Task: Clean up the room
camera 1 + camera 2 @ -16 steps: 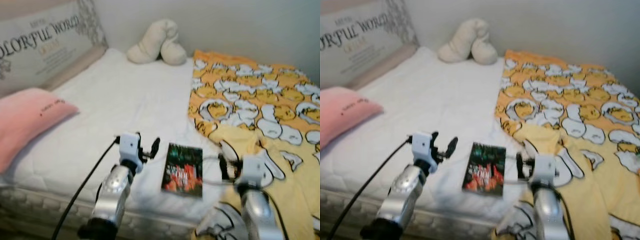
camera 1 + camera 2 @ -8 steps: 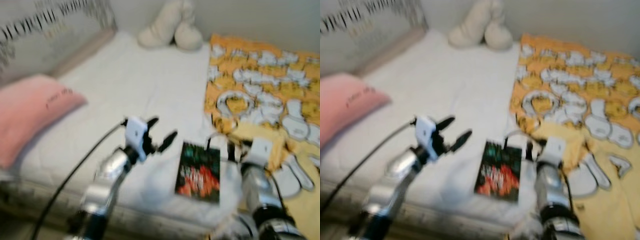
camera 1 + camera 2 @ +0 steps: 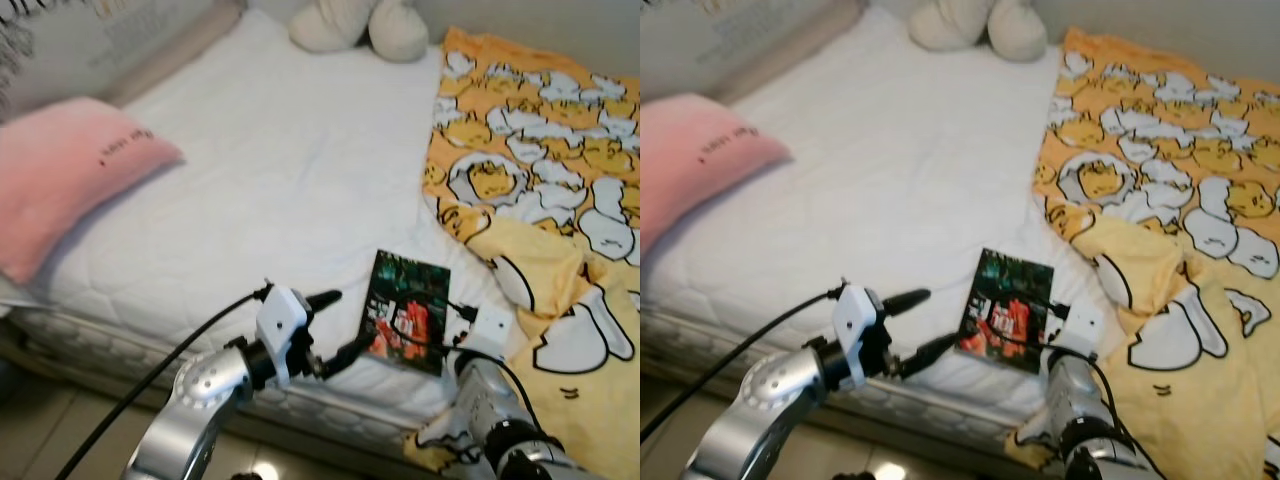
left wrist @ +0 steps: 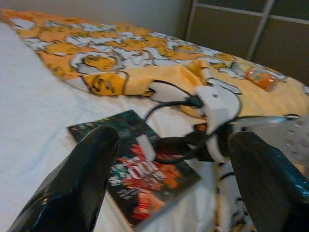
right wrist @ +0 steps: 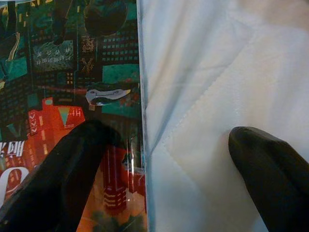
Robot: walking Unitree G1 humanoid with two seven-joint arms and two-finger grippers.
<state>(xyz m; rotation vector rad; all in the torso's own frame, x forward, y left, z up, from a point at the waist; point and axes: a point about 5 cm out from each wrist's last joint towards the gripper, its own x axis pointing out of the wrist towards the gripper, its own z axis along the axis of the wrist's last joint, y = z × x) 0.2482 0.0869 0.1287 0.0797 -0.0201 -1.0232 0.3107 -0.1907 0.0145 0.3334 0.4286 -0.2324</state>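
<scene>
A book (image 3: pixel 408 310) with a dark green and red cover lies flat on the white mattress (image 3: pixel 290 170), close to its front edge. My left gripper (image 3: pixel 338 325) hovers open just left of the book, fingers pointing toward it. In the left wrist view the book (image 4: pixel 130 179) lies between and beyond the spread fingers (image 4: pixel 77 183). My right gripper (image 5: pixel 159 164) is open over the book's right edge. One finger (image 5: pixel 72 169) is above the cover, the other above the sheet.
A yellow blanket (image 3: pixel 540 150) with egg figures covers the bed's right half, with an orange object (image 4: pixel 260 77) lying on it. A pink pillow (image 3: pixel 70 170) rests at the left and a cream plush (image 3: pixel 360 25) at the back. Floor (image 3: pixel 60 440) shows below the bed edge.
The camera has tipped down and shifted. My left gripper has dropped lower, to the mattress's front edge beside the book. My right gripper has reached over the book's right edge.
</scene>
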